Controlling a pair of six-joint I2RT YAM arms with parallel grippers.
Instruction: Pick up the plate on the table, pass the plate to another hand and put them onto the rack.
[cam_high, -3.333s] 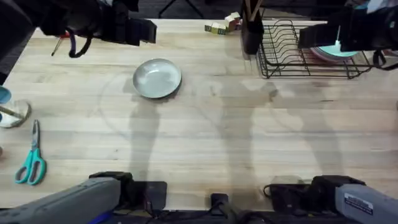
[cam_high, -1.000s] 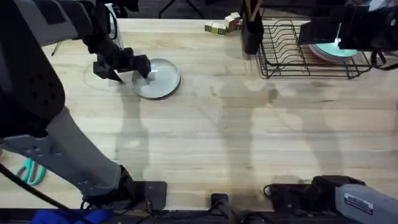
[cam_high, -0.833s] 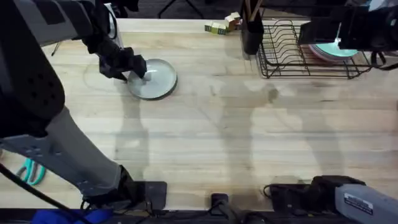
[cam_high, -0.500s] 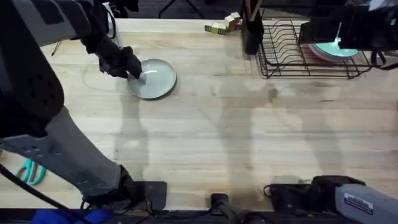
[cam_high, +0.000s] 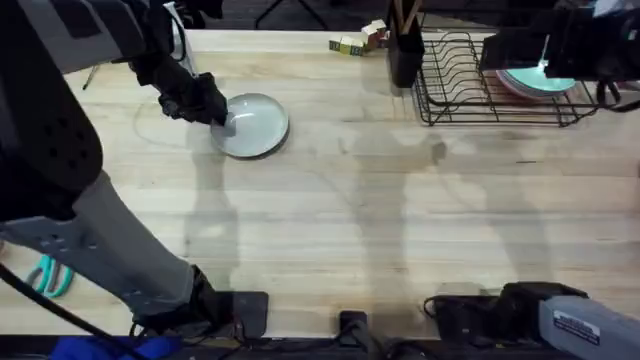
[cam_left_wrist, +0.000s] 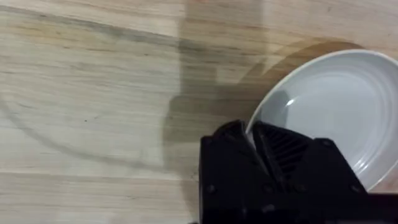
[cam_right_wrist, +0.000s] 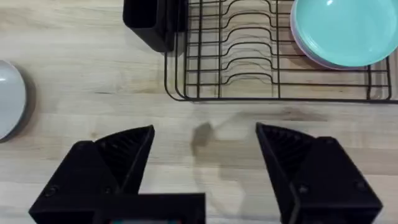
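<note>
The white plate (cam_high: 252, 125) lies flat on the table (cam_high: 380, 210), left of centre toward the far side. My left gripper (cam_high: 215, 108) sits at the plate's left rim. In the left wrist view the left gripper (cam_left_wrist: 253, 133) is shut on the rim of the plate (cam_left_wrist: 323, 118). The black wire rack (cam_high: 490, 85) stands at the far right. My right gripper (cam_right_wrist: 205, 146) hovers open and holds nothing, above the table in front of the rack (cam_right_wrist: 273, 56). The plate (cam_right_wrist: 9, 99) shows far off to its side.
Teal plates (cam_high: 535, 82) lie over a pink one in the rack's right end. A black utensil holder (cam_high: 403, 45) stands at the rack's left side, with small wooden blocks (cam_high: 358, 40) to its left. Teal scissors (cam_high: 45, 275) lie at the near left.
The left arm came down from the far left to the plate. Its fingers went from spread around the left rim to shut on it, and the plate shifted slightly. The right arm stayed still.
</note>
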